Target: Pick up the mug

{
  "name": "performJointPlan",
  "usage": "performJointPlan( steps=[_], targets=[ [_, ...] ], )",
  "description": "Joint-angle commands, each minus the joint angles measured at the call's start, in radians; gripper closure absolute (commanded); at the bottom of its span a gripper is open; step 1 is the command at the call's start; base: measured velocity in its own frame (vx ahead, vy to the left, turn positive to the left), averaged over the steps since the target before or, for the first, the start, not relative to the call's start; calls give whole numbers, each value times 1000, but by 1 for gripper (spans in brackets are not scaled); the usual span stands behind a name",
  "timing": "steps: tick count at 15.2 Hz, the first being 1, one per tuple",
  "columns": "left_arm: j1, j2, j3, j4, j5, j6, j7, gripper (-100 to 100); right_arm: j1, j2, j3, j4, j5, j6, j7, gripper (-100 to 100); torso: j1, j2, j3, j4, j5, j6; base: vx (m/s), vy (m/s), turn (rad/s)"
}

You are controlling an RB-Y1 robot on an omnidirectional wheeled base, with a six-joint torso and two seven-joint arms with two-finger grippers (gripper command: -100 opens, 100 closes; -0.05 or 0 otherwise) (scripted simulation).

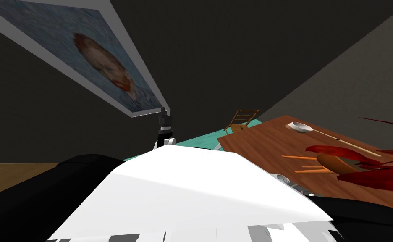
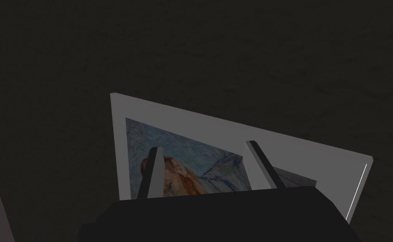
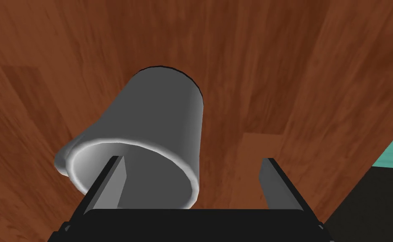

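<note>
Right wrist view: grey mug (image 3: pixel 158 122) on reddish wooden table (image 3: pixel 275 63).

Dim room, dark grey walls (image 1: pixel 242 46); a grey-framed portrait painting with a blue ground (image 1: pixel 107 69) hangs on the left one. Reddish-brown wood-grain table (image 1: pixel 263 145) on the right, with a brown wooden ladder-back chair (image 1: pixel 242 119) just past its far corner. Teal floor patch (image 1: pixel 191 140) around the chair, tan wood furniture surface far left.
</note>
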Motion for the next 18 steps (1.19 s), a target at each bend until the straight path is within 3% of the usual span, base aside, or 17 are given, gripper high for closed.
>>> performJointPlan(
  steps=[1,3,6,7,12,13,14,18],
  targets=[
    [0,0,0,0,0,0,0,0,21,-7,42,39,34,-12,8,-100,0,0,0,0,0,0,176,31,176],
    [0,0,0,0,0,0,0,0,21,-7,42,39,34,-12,8,-100,0,-2,-1,0,0,1,124,25,36],
    [0,0,0,0,0,0,0,0,36,-13,90,83,72,-28,13,-100,0,4,2,1,0,0,74,23,93],
    [0,0,0,0,0,0,0,0,29,-6,66,82,55,-34,22,-100,0,3,2,1,0,0,61,4,47],
    [0,0,0,0,0,0,0,0,14,73,83,106,68,9,37,-100,-5,11,6,2,-1,1,-16,-46,69],
    [0,0,0,0,0,0,0,0,21,51,79,95,64,-2,32,-100,-6,12,7,3,-1,1,-11,-35,28],
    [0,0,0,0,0,0,0,0,22,53,79,94,64,2,32,100,-5,11,6,3,-1,1,-4,-13,3],
    [0,0,0,0,0,0,0,0,24,52,80,97,64,5,30,100,-4,11,7,4,-3,0,-2,-3,-6]
  ],
)
